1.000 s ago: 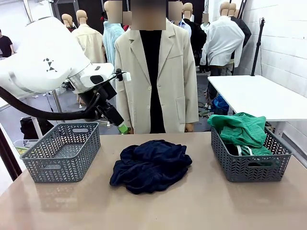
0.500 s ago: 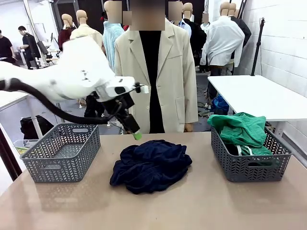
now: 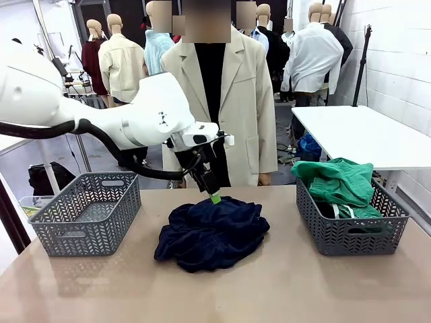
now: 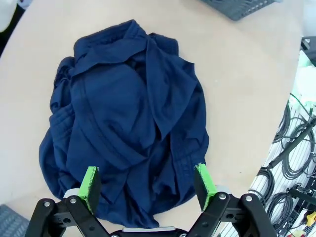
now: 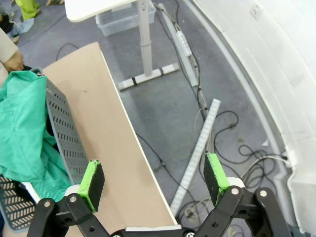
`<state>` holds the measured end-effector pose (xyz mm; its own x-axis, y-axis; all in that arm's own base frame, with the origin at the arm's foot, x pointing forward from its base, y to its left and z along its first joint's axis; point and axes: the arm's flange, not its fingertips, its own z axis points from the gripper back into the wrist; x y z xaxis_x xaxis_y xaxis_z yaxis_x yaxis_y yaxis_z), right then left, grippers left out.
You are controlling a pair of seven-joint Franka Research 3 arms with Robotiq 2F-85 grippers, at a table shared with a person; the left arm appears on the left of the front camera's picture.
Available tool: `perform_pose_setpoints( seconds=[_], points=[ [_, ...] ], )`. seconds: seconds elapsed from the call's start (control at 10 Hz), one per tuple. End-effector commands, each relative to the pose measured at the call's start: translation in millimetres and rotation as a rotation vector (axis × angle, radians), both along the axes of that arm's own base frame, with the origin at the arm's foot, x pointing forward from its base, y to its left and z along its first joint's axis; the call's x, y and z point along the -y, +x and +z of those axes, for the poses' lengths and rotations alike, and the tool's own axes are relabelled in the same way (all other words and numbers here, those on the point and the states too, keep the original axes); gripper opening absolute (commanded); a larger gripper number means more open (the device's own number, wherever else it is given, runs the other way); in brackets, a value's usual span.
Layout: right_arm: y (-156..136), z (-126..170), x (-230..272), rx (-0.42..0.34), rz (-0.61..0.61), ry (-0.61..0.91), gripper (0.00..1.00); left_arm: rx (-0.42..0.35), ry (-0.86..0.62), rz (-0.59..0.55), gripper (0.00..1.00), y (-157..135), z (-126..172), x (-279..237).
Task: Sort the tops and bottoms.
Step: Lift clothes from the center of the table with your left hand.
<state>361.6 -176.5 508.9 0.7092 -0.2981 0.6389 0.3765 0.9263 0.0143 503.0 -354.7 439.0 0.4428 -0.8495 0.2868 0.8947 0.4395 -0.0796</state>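
Hanging spread wide, the left gripper (image 4: 148,180) faces a limp, dark navy garment heap (image 4: 128,108); a raised fold looks easiest to pinch.

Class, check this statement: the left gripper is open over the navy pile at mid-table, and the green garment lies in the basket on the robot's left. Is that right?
One slip: the green garment lies in the basket on the robot's right, as the front view shows. The left gripper is indeed open over the navy pile at mid-table.

Bright even overhead light, soft shadows, sharp focus, wrist-view edges bowed.
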Motion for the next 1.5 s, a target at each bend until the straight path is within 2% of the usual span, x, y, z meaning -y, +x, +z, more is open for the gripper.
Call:
perform_pose_setpoints(
  seconds=[0.0,0.2,0.4,0.6,0.9,1.4],
  points=[
    [-0.1,-1.6,-0.4,0.002,-0.012,0.01,1.0,-0.014,0.035,0.014,0.97,8.9,-13.3,8.6],
    [-0.1,-1.6,-0.4,0.002,-0.012,0.01,1.0,-0.013,0.037,0.013,0.97,10.9,-39.1,14.4],
    [-0.1,-1.6,-0.4,0.002,-0.012,0.01,1.0,0.02,0.057,0.026,0.97,14.6,-59.9,17.7],
    [-0.1,-1.6,-0.4,0.002,-0.012,0.01,1.0,0.047,0.085,0.054,0.97,21.0,-69.9,16.9],
    [-0.1,-1.6,-0.4,0.002,-0.012,0.01,1.0,0.045,0.149,0.063,0.97,27.1,-81.3,15.5],
    [-0.1,-1.6,-0.4,0.002,-0.012,0.01,1.0,0.044,0.133,0.049,0.0,23.3,-72.3,13.7]
  ],
)
